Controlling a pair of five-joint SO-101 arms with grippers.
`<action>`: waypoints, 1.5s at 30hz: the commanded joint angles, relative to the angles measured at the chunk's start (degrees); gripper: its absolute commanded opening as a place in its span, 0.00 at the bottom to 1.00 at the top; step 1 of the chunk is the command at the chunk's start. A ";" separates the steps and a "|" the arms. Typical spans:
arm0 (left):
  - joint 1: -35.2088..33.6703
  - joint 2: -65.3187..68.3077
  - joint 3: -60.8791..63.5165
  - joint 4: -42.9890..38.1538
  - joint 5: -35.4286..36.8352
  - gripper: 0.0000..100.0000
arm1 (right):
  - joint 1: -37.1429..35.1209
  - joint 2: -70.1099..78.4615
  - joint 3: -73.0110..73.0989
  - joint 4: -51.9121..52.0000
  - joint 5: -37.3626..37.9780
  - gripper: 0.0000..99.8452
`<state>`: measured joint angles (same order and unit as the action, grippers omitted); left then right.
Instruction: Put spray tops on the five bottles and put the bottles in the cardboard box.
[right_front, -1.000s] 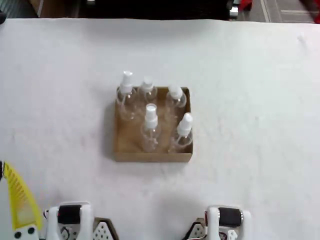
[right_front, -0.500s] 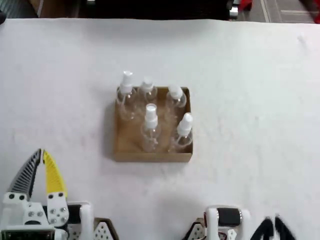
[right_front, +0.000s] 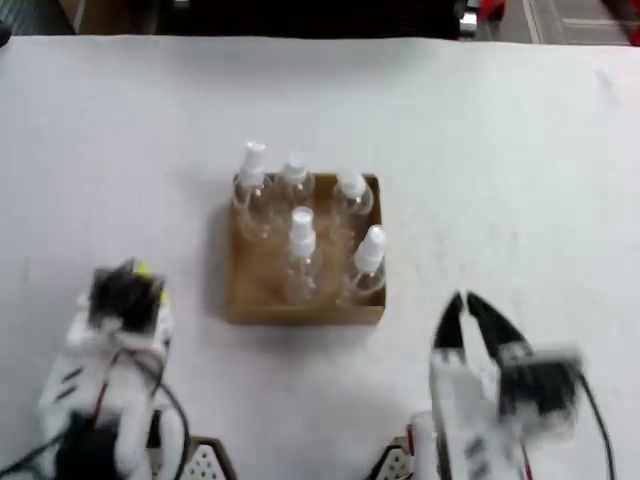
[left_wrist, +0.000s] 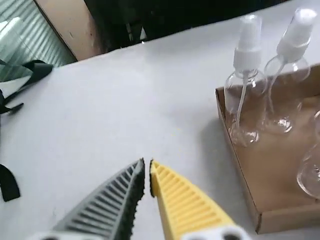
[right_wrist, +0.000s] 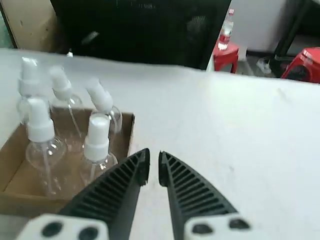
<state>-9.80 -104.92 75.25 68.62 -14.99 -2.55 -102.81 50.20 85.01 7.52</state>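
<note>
Hovering above the white counter (right_front: 520, 150), the left claw (left_wrist: 147, 172) points past the cardboard box (right_front: 236, 300), which lies off to one side of it. Its grey and yellow fingers are drawn nearly together, with only a sliver between the tips and nothing held. The right claw (right_wrist: 152, 166) sits on the box's other side, near its front corner. Its black fingers are just as narrow and also empty.

The box rests mid-counter and holds all five clear bottles (right_front: 301, 265), standing upright, three along the far wall and two nearer the arms. Each wears a white spray top (right_front: 302, 230).

From above, the left arm's blurred wrist covers most of its claw. The left wrist view cuts a third bottle off at the frame edge.
</note>
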 joint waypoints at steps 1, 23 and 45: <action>-0.75 0.48 13.89 -14.07 1.14 0.02 | -0.04 -0.57 16.18 -10.33 -0.18 0.02; -0.31 0.57 21.71 2.11 7.03 0.02 | -5.85 -0.13 46.77 -16.40 -0.79 0.02; -0.40 0.57 21.71 5.19 7.12 0.02 | 16.31 -0.13 46.68 -12.44 -0.18 0.02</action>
<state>-9.98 -103.78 97.14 73.63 -7.52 11.78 -102.55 96.35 72.18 7.16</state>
